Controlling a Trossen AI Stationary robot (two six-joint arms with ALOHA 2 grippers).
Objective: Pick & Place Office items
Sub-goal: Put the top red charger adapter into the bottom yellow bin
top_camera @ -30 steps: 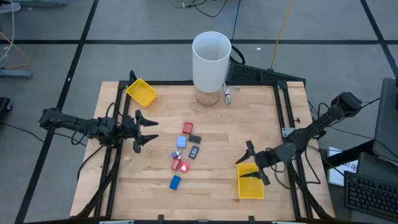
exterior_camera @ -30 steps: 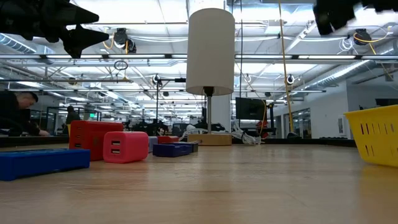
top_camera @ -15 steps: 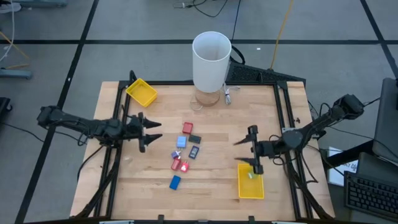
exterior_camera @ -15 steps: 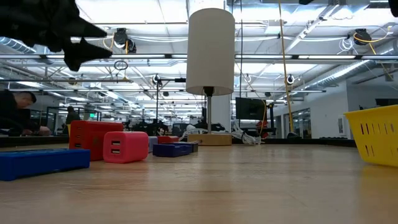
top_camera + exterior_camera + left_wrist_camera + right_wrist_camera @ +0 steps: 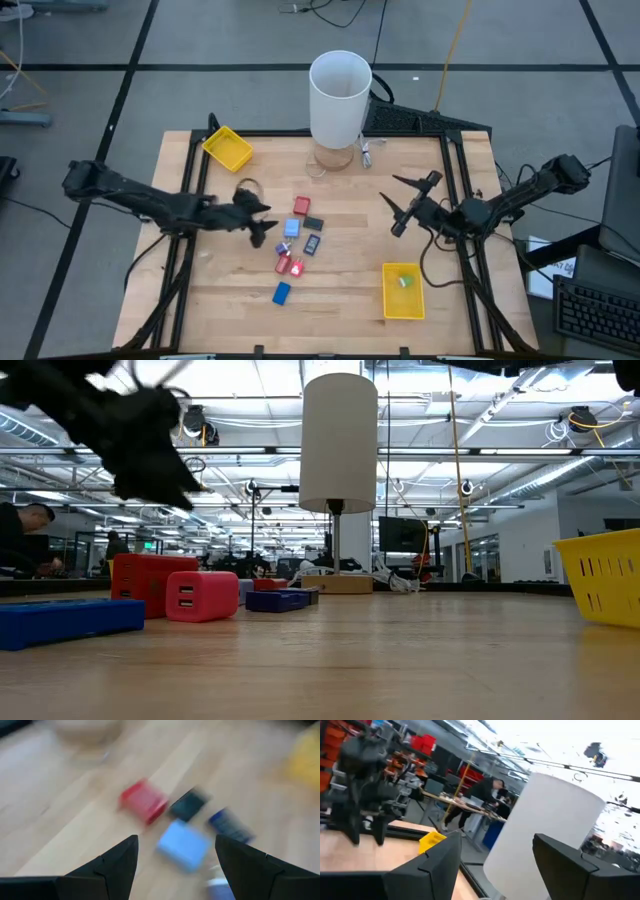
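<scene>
Lay clustered near the middle of the pale wooden table: small blocky office items. Topmost in the high view, a red rectangular block, with a black flat block just beside it; below these a light blue block, a dark blue-black block, a small purple piece with a whitish end, and two red blocks touching each other. Sat a little apart toward the near edge, a blue rectangular block. Rested inside the yellow plastic tray at the right near corner, one small green piece.

Hung just left of the cluster, above the table, the left gripper, its dark fingers spread apart and holding nothing; showed between them in the left wrist view the red block, the black one and the light blue one, all blurred.

Hovered well right of the cluster, the right gripper, jaws parted and empty, raised off the table beyond the yellow tray.

Stood at the far edge a tall white cylinder on a wooden base. Sat at the far left corner a second yellow plastic tray, tilted against the table's edges.

Appeared at the left in the low view, in the room behind, a person leaning over a desk.
</scene>
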